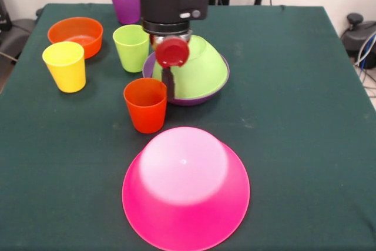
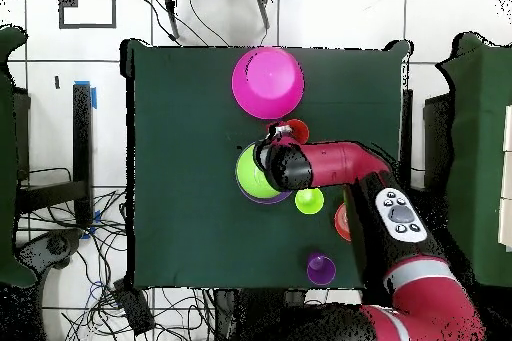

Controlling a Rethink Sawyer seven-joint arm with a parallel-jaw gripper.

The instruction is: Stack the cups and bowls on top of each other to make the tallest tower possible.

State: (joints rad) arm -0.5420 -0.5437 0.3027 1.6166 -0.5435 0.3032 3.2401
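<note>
A lime green bowl lies upside down and tilted in a purple bowl at mid-table; from above the lime green bowl covers most of the purple bowl. My gripper hangs at the green bowl's left side, just above the orange-red cup; from above the gripper is over the bowl's edge. The big pink bowl sits upside down at the front. An upright lime green cup, yellow cup, purple cup and orange bowl stand to the left.
From above, the pink bowl, orange-red cup, green cup and purple cup show; the arm covers part of the orange bowl. The green cloth covers the table.
</note>
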